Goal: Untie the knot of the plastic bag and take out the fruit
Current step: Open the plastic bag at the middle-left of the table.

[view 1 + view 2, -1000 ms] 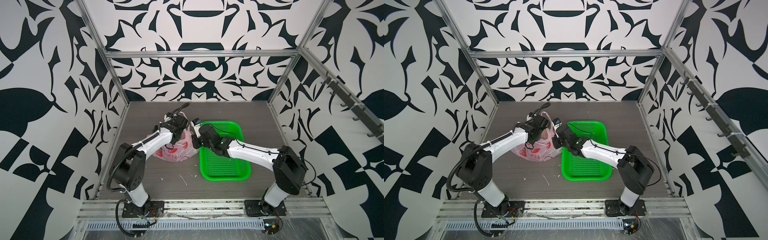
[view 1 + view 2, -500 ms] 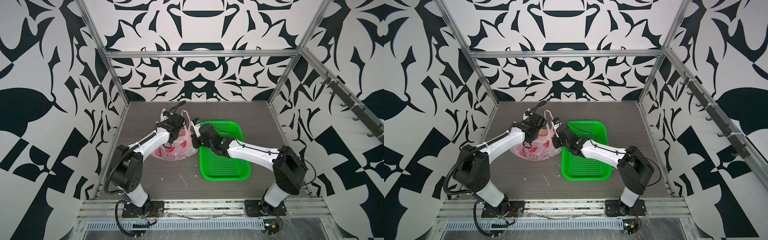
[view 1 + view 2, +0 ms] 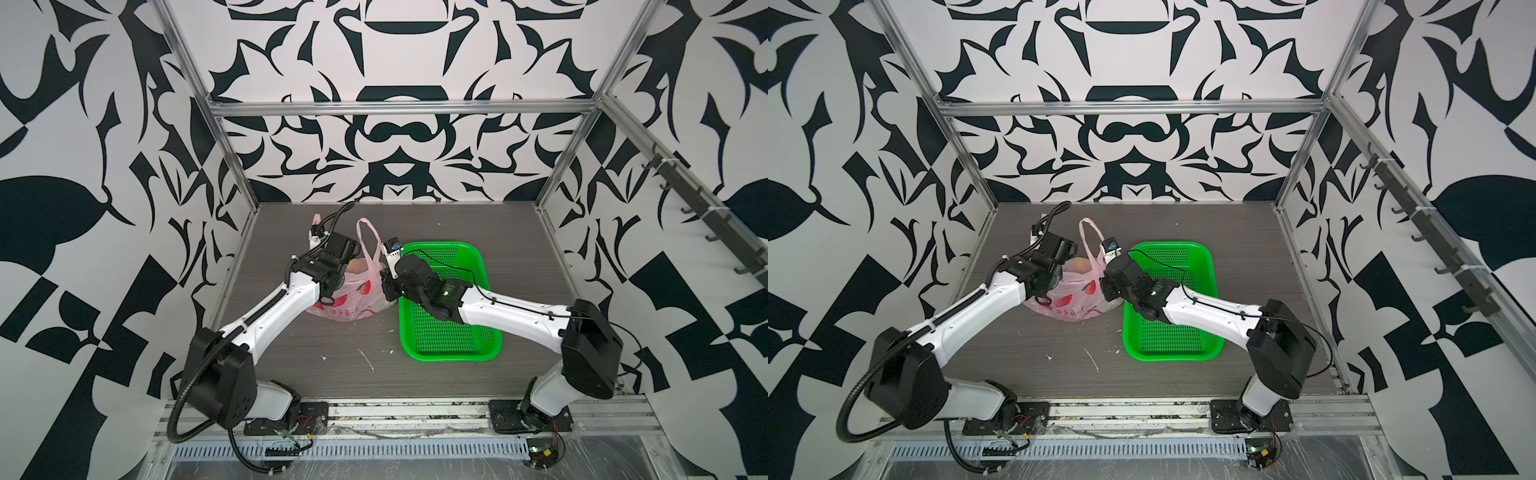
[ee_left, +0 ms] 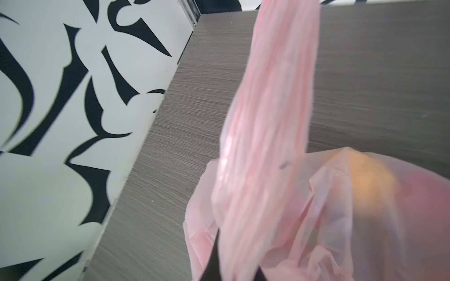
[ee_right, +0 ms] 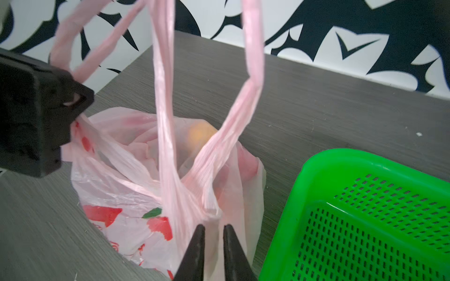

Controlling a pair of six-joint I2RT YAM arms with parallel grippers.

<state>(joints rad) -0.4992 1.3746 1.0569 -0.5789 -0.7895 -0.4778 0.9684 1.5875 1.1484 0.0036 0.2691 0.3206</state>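
Now left gripper (image 5: 73,102) clenching a handle loop (image 5: 70,36) of the plastic bag (image 5: 117,189), right gripper (image 5: 214,231) hanging slightly parted beside it

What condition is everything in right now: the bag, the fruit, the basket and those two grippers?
plastic bag: on the table, no knot visible, handle loops apart.
fruit: inside the bag.
green basket: upright, nothing seen in it.
left gripper: shut on one handle loop.
right gripper: jaws slightly parted at the other loop's base.

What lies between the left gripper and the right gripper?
The pink bag's mouth and one upright handle loop, between left gripper and right gripper; the right wrist view shows it.
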